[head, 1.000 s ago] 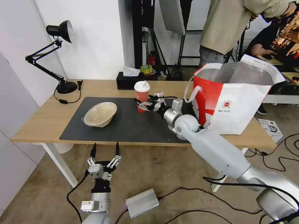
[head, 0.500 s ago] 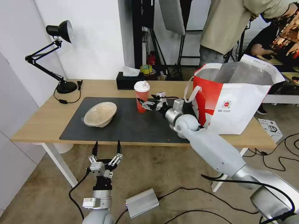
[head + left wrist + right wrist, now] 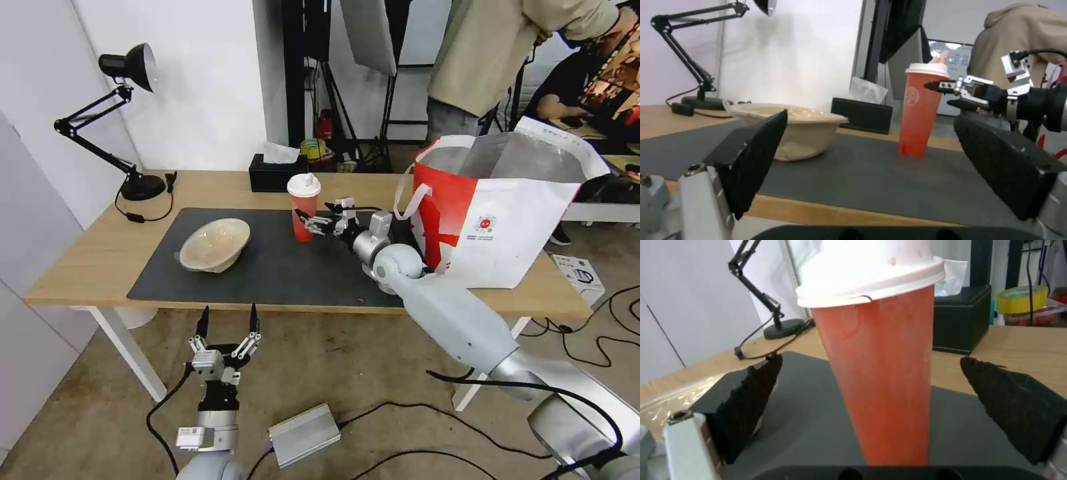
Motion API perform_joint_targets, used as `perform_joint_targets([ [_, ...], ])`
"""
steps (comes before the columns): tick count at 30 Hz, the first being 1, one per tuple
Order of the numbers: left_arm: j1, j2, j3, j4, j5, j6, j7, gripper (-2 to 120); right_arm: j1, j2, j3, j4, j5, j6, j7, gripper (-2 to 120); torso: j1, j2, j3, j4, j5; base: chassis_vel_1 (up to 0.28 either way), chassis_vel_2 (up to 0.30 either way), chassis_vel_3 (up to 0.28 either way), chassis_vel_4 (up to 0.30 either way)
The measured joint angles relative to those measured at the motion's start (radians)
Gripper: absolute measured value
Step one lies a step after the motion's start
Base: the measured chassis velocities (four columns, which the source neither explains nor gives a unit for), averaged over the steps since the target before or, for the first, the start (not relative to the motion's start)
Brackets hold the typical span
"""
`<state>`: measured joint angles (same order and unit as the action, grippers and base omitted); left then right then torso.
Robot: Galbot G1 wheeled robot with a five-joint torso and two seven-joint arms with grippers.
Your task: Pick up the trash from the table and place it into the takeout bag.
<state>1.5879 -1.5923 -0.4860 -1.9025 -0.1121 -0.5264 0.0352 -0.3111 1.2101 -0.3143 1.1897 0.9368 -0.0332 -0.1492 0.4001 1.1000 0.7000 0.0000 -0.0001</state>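
Observation:
The tall red drink cup (image 3: 304, 205) with its white lid stands upright on the dark grey mat (image 3: 280, 270) of the table (image 3: 93, 257). My right gripper (image 3: 306, 221) is open, with its fingers on either side of the cup's upper half. In the right wrist view the cup (image 3: 880, 373) stands between the spread fingers (image 3: 746, 396) without touching them. The shallow beige bowl (image 3: 215, 244) sits tilted on the mat's left part. At the table's right end stands the open takeout bag (image 3: 507, 220). My left gripper (image 3: 225, 325) is open in front of the table's front edge.
A black desk lamp (image 3: 127, 120) stands at the back left and a black tissue box (image 3: 275, 175) behind the cup. Cables and a silver box (image 3: 303, 435) lie on the floor. People stand behind the bag.
My right gripper has shifted slightly beside the cup. The cup, bowl and bag have stayed put, and the left arm has barely moved.

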Motion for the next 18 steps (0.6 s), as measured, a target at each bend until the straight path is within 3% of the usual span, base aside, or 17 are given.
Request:
perform_joint_targets([
  [18, -0.011, 0.0, 0.0, 0.007, -0.003, 0.0, 0.0, 100, 0.019, 0.044, -0.003, -0.062, -0.02, 0.015, -0.021, 100, 0.0, 0.0, 0.0, 0.0, 0.0, 0.0, 0.0, 0.0, 0.0],
])
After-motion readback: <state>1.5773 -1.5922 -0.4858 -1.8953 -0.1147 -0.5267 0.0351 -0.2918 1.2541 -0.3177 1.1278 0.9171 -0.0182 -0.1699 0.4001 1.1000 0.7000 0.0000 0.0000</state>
